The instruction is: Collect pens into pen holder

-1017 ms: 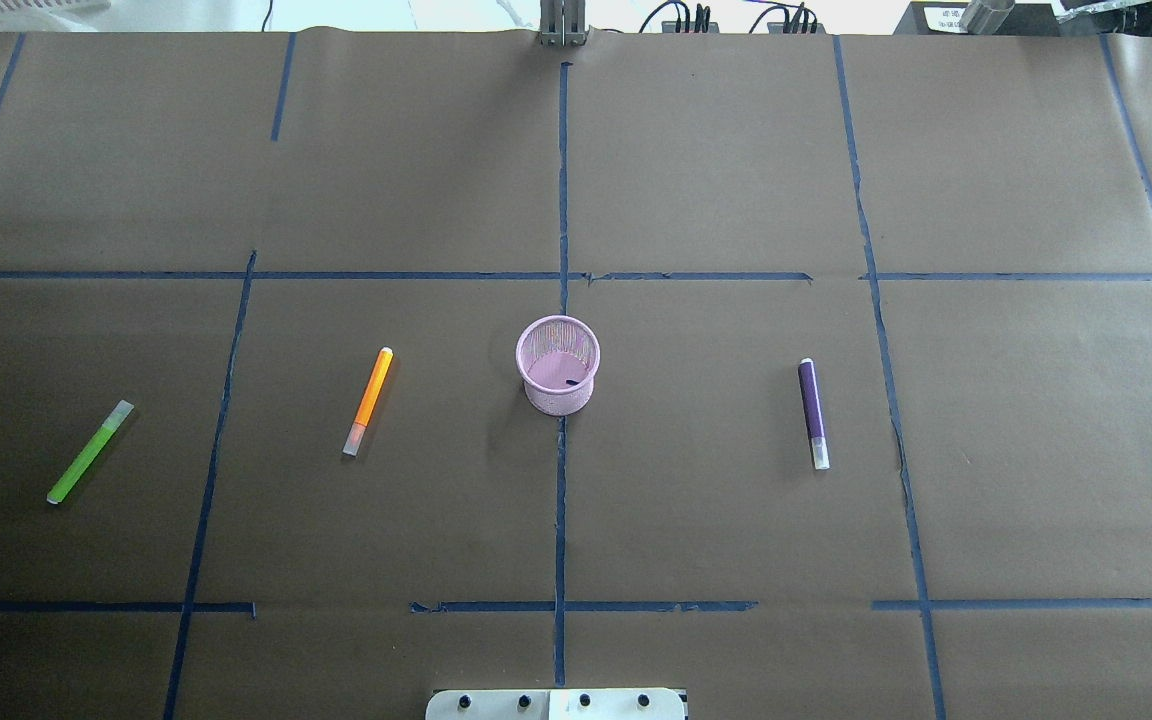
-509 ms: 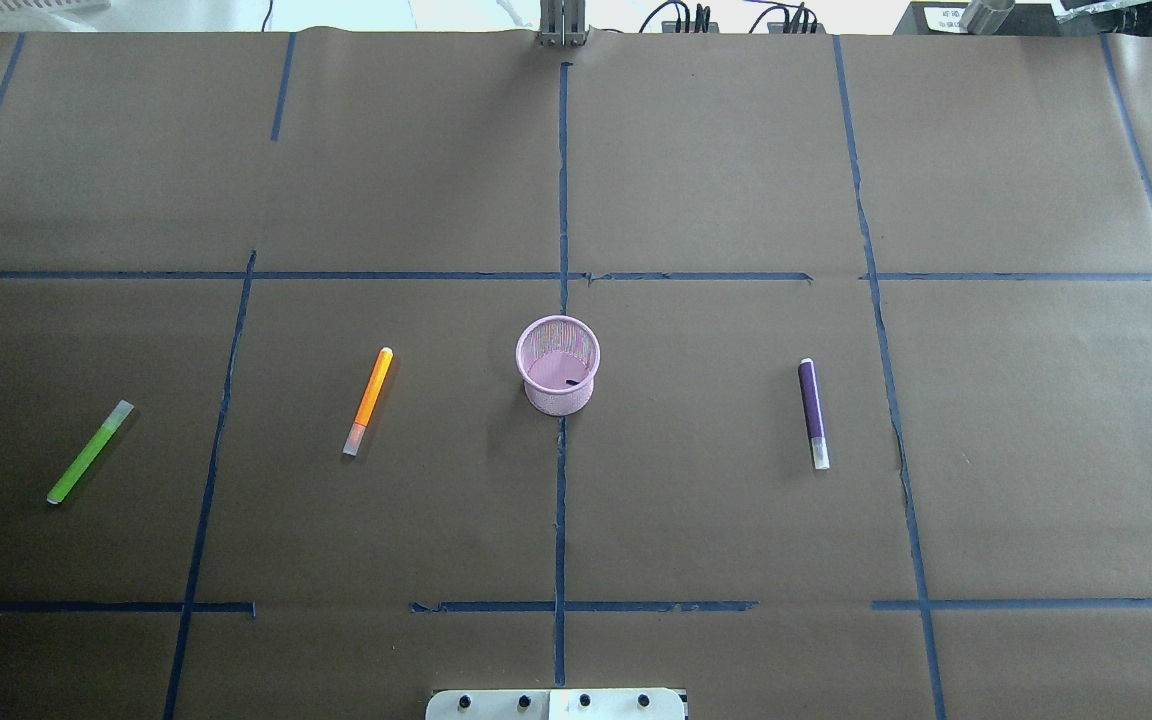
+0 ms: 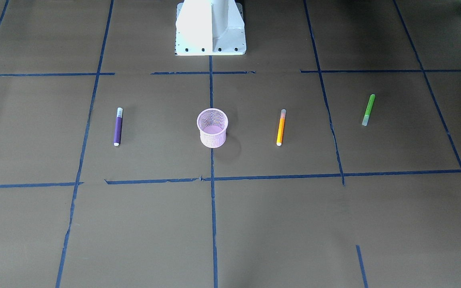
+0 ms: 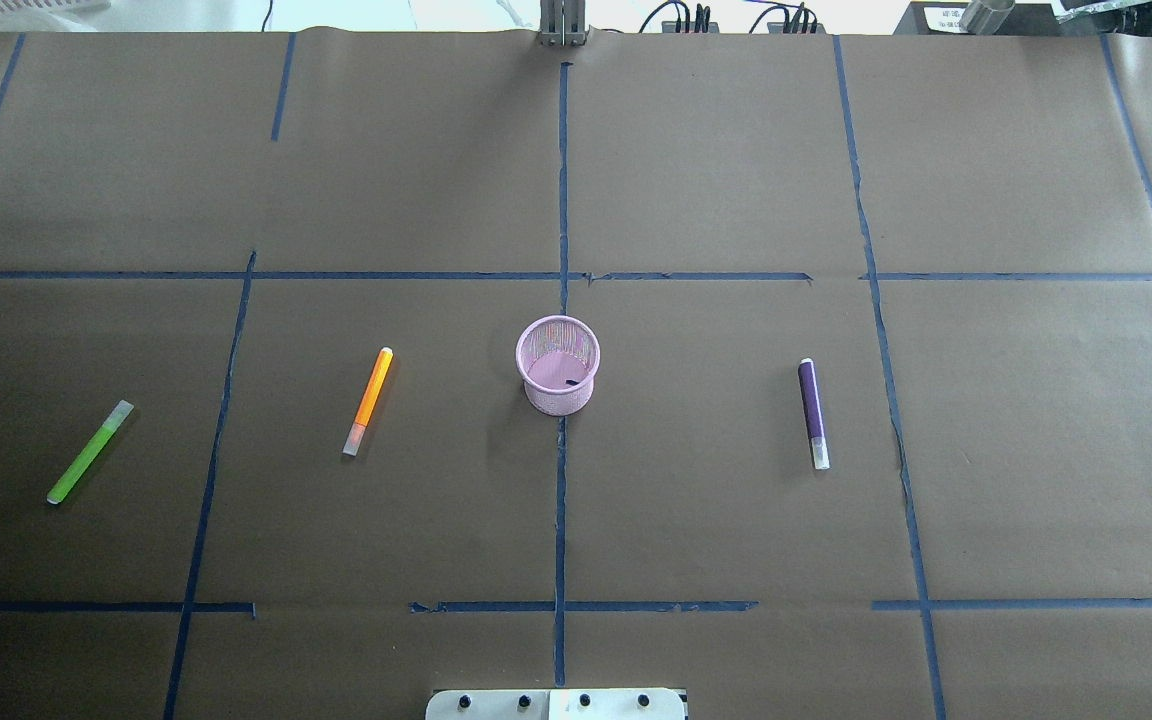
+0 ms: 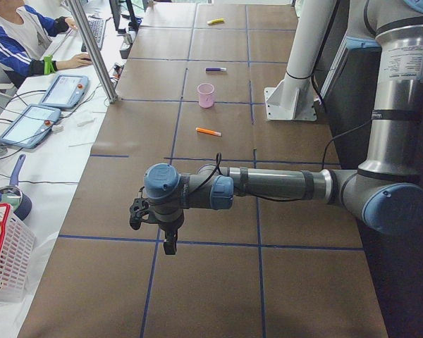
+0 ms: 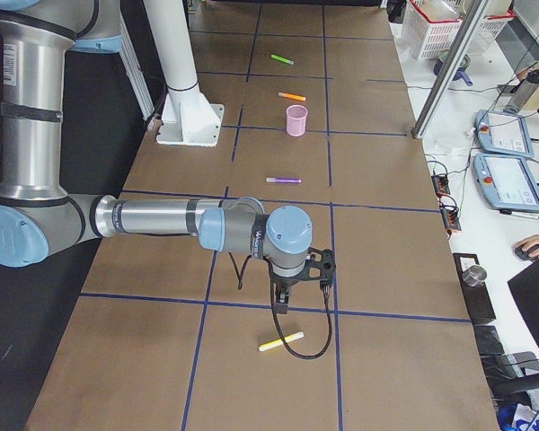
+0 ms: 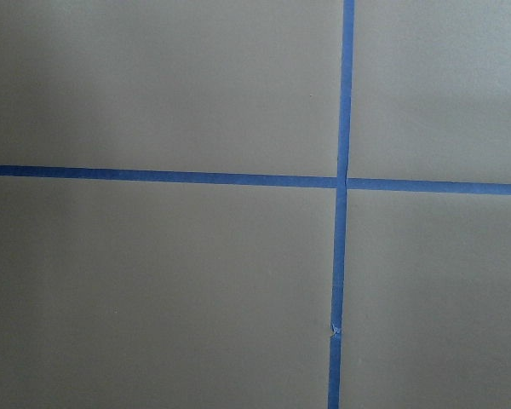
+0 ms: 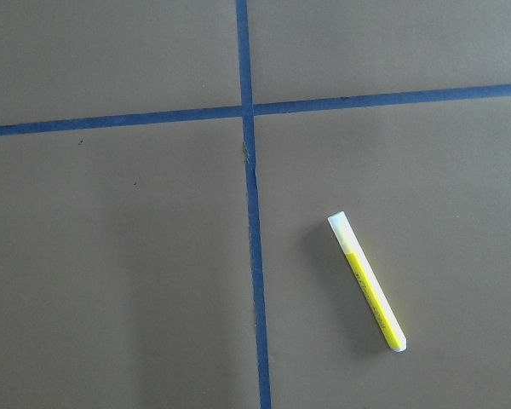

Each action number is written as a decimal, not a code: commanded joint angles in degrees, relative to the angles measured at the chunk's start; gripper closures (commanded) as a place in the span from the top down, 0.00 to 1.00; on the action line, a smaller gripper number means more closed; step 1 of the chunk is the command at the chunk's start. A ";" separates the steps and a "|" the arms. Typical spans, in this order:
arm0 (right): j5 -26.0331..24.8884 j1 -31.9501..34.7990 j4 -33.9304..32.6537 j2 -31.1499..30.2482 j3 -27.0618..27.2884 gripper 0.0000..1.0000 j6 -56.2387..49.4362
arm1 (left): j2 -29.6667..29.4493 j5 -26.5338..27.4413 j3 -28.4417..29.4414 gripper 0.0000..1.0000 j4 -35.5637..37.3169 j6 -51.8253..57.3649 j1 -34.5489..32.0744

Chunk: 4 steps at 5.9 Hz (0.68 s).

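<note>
The pink mesh pen holder (image 4: 558,364) stands upright at the table's middle with no pen in it; it also shows in the front view (image 3: 212,128). An orange pen (image 4: 368,401) lies to its left, and a green pen (image 4: 89,452) lies further left. A purple pen (image 4: 813,413) lies to its right. A yellow pen (image 8: 367,282) lies flat under the right wrist camera, far out on the right end (image 6: 280,341). My right gripper (image 6: 284,285) hangs above the table just short of it. My left gripper (image 5: 137,213) hangs over bare table at the left end. I cannot tell whether either is open or shut.
The robot's white base (image 3: 210,28) stands at the near edge, in line with the holder. Blue tape lines grid the brown table cover. An operators' bench with tablets (image 5: 60,90), a metal post (image 5: 92,49) and white baskets (image 6: 436,20) runs along the far side.
</note>
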 commanded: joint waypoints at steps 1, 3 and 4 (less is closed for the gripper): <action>-0.07 0.00 -0.04 0.00 0.11 1.00 -0.01 | -0.32 -0.72 -1.06 1.00 -2.19 0.14 0.55; 0.11 -0.35 -0.22 2.17 0.72 1.00 0.25 | -1.37 -0.72 -3.96 1.00 -8.86 -0.30 14.55; -0.06 -1.57 -0.39 2.46 0.72 1.00 -0.01 | -1.81 -0.90 -4.41 1.00 -13.41 -0.39 18.79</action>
